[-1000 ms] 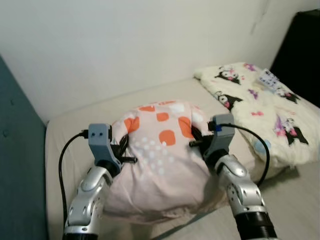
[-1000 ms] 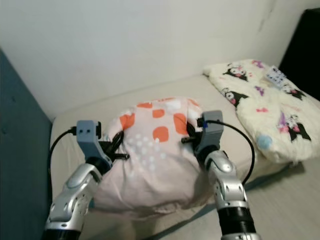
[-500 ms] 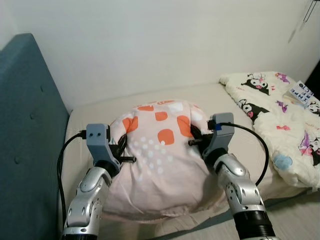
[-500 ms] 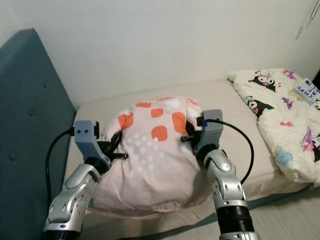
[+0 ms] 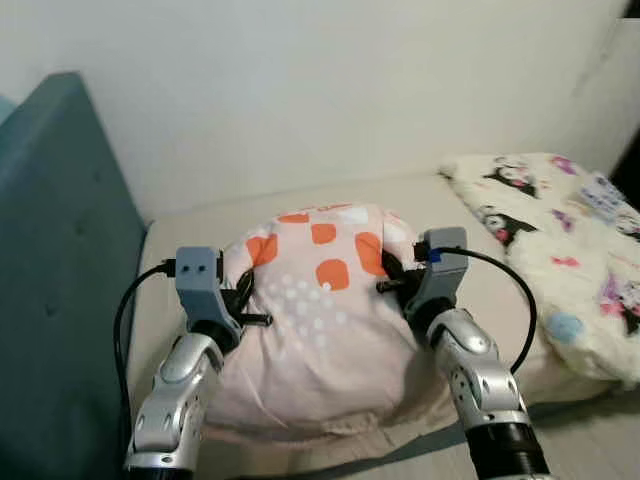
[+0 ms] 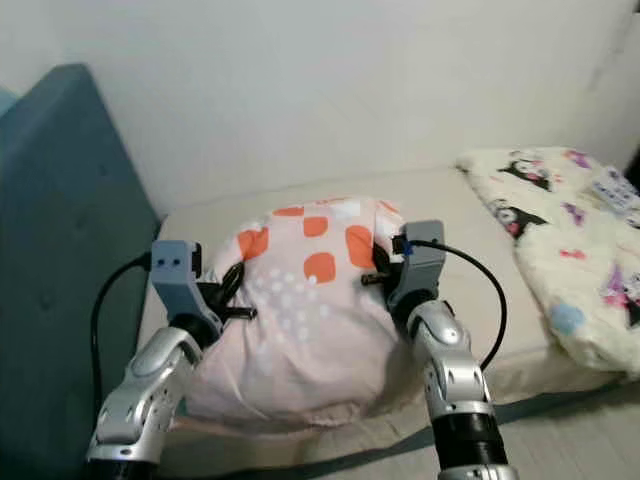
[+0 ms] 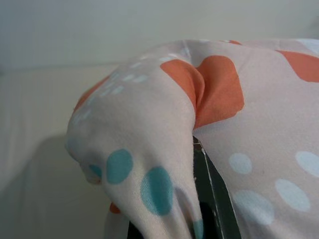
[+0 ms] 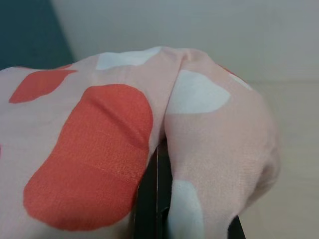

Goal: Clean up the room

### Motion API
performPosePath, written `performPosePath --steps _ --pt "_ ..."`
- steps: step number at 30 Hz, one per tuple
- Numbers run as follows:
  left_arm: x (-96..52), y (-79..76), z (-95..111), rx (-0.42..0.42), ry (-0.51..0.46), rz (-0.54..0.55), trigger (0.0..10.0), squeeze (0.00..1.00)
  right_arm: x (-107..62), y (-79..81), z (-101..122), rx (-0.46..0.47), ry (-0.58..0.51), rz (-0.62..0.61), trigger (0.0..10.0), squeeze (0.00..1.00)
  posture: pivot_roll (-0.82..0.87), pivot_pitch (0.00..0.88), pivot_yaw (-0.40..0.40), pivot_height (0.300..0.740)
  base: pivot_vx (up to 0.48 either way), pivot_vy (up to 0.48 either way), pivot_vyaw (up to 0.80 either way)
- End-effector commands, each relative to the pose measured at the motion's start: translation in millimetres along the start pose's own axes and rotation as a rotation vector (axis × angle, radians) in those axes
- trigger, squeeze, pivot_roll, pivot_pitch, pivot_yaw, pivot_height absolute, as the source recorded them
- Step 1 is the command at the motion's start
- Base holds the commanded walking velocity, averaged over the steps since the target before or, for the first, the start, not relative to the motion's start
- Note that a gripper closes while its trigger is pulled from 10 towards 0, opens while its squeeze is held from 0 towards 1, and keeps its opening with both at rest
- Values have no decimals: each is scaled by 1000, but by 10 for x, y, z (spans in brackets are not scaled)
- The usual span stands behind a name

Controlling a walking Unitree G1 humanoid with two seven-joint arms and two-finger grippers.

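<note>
A plump pink pillow (image 5: 320, 320) with orange patches and white dots hangs between my two arms above the near side of the bed (image 5: 180, 230). My left gripper (image 5: 243, 300) is shut on the pillow's left edge, and in the left wrist view the fabric (image 7: 149, 149) bunches over a black finger (image 7: 214, 199). My right gripper (image 5: 392, 278) is shut on the pillow's right edge. In the right wrist view the cloth (image 8: 99, 149) folds around its dark fingers (image 8: 152, 199).
A teal padded headboard (image 5: 50, 280) stands at the left. A cream quilt with cartoon prints (image 5: 560, 250) lies on the bed's right side, with a small printed box (image 5: 607, 193) on it. A white wall (image 5: 320, 90) runs behind the bed.
The camera has swung left, so more of the headboard has come into sight and the quilt has slid right. Both grippers keep the same hold on the pillow.
</note>
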State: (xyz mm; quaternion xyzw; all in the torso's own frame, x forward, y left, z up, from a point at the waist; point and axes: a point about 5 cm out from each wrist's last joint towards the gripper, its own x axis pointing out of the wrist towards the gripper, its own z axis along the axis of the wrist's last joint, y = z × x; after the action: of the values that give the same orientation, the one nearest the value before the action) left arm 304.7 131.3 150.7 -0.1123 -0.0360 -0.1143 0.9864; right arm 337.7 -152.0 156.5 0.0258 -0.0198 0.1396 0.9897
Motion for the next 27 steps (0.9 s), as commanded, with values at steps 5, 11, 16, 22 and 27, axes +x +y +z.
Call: performPosePath --steps 5,11,16,22,27 --pt "18 -9 57 -8 -32 9 10000 0 23 18 85 13 -59 3 10000 0 -8 72 -33 740 0 0 160" --pt "22 -6 57 3 -28 4 10000 0 25 6 87 3 -56 -5 10000 0 -8 75 -32 740 0 0 0" --pt "35 -9 49 15 -19 -4 10000 0 22 -5 84 -1 -54 -11 10000 0 -10 73 -30 740 0 0 0" --pt "44 -14 45 17 -14 -7 10000 0 15 -19 74 2 -51 -22 10000 0 -14 73 -28 740 0 0 0" --pt "50 -1 24 25 -3 1 10000 0 -16 -69 33 -1 -36 -61 10000 0 -15 75 -26 740 0 0 0"
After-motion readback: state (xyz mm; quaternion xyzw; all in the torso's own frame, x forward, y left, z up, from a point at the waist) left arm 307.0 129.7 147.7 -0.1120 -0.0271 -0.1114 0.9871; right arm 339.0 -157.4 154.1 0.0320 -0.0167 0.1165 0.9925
